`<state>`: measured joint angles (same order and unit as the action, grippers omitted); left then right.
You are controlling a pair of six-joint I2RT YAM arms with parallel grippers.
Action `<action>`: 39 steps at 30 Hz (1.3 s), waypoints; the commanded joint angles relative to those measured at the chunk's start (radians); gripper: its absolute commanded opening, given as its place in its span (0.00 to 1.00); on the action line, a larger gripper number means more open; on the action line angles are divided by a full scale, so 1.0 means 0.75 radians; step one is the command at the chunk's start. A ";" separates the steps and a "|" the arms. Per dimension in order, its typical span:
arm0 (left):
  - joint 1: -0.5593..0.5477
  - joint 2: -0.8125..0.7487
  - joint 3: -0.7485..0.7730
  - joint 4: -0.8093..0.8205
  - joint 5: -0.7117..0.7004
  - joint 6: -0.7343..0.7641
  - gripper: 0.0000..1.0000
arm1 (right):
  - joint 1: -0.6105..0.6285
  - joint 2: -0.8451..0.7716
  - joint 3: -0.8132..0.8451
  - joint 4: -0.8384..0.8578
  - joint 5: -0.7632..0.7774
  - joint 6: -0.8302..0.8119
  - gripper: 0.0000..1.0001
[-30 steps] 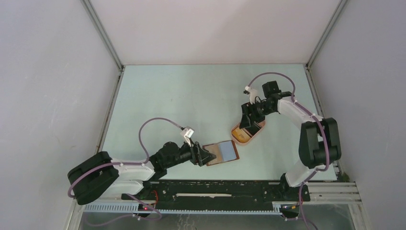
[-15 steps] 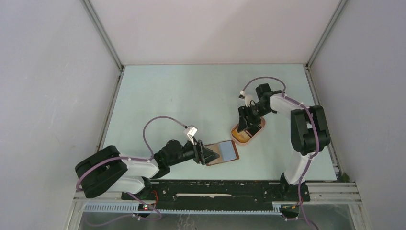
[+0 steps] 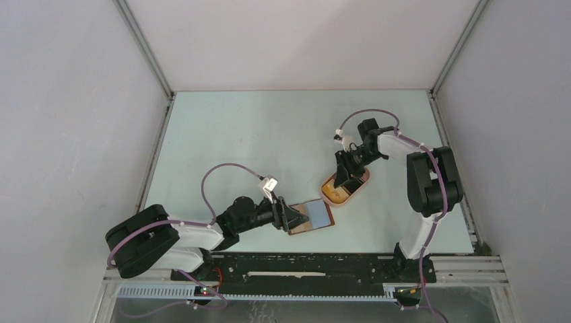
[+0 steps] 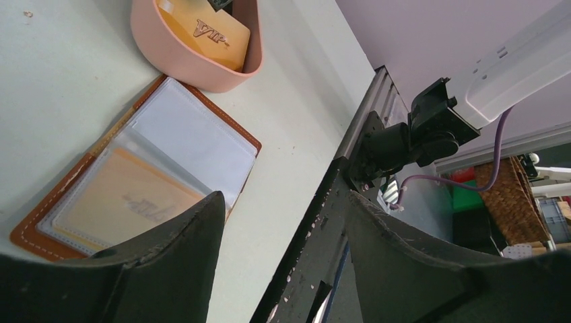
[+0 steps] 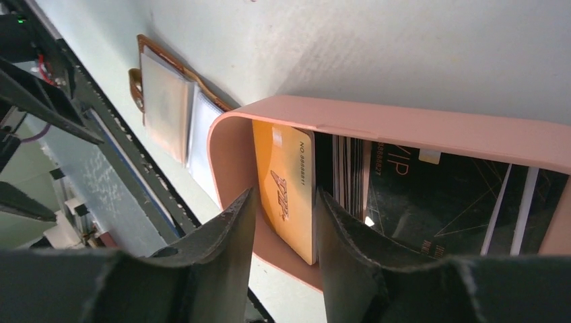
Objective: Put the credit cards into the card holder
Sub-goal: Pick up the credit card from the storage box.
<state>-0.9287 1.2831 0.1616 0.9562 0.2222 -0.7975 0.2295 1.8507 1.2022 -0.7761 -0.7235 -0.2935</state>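
Right end effector (image 5: 284,202) has narrowed on an orange credit card (image 5: 289,161) in the pink tray (image 5: 431,131), grip unconfirmed, readying pickup; left end effector (image 4: 284,202) hovers open by the card holder (image 4: 195,138).

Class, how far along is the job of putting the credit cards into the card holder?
Done: one yellowish card sits sleeved in the open card holder. In hand: the right gripper straddles the orange VIP card in the pink tray; grip unclear. Left: that card and the black cards in the tray.
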 commanded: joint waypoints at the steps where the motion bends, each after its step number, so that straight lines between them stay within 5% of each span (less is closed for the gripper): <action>1: 0.009 -0.003 0.046 0.044 0.023 -0.014 0.70 | 0.011 -0.066 0.039 -0.070 -0.167 -0.028 0.45; 11: 0.009 0.003 0.057 0.044 0.032 -0.021 0.70 | -0.019 -0.010 0.039 -0.119 -0.383 -0.032 0.44; 21: 0.009 0.026 0.082 0.044 0.042 -0.025 0.70 | 0.044 0.047 0.037 -0.074 -0.166 0.019 0.44; 30: 0.019 0.078 0.147 0.045 0.061 -0.014 0.70 | -0.011 -0.011 0.037 -0.048 -0.128 0.029 0.04; 39: 0.109 0.239 0.330 0.088 0.145 0.008 0.71 | -0.160 -0.055 0.040 -0.150 -0.419 -0.180 0.02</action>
<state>-0.8764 1.4178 0.3222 0.9699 0.2932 -0.8116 0.1432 1.8656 1.2037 -0.8410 -0.9005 -0.3344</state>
